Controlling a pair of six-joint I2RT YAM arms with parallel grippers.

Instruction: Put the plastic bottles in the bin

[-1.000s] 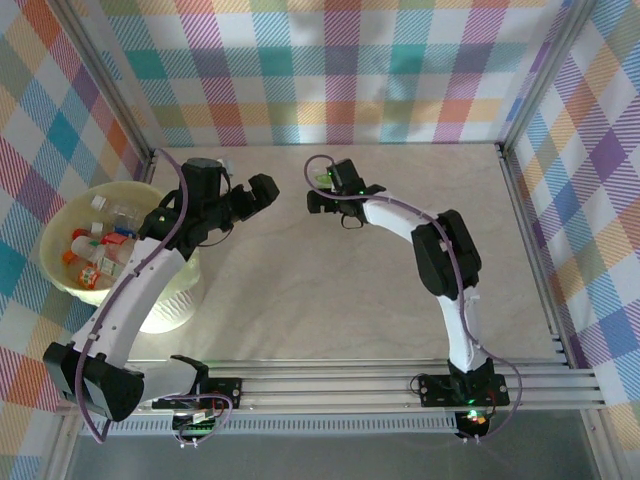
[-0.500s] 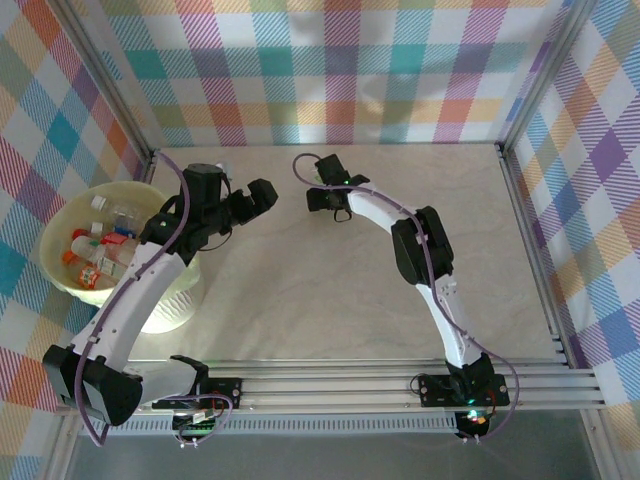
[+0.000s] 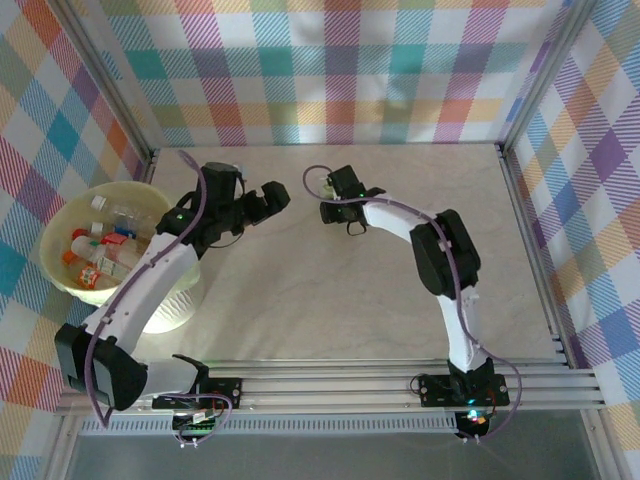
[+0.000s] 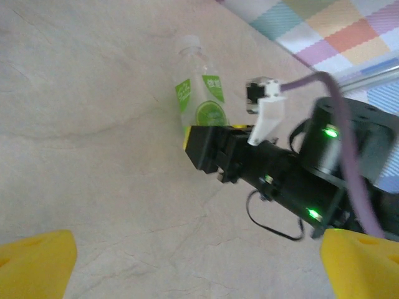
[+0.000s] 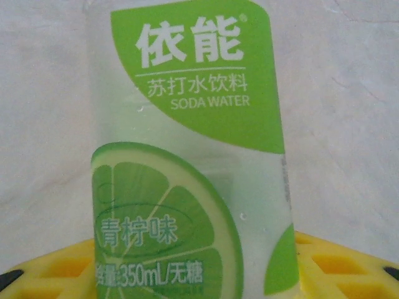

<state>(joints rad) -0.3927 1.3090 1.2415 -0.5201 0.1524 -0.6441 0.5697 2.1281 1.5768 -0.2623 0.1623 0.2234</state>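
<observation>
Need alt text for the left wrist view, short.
The right hand grips a clear bottle with a green lime label, lying on the beige table. The left hand is open, its yellow fingertips at the bottom corners.

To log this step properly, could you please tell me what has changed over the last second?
The right gripper shifted slightly towards the near edge and closed on the lime soda water bottle. The left gripper moved a little to the right, towards the bottle, with its jaws open. The bin and the bottles inside it stayed as they were.
</observation>
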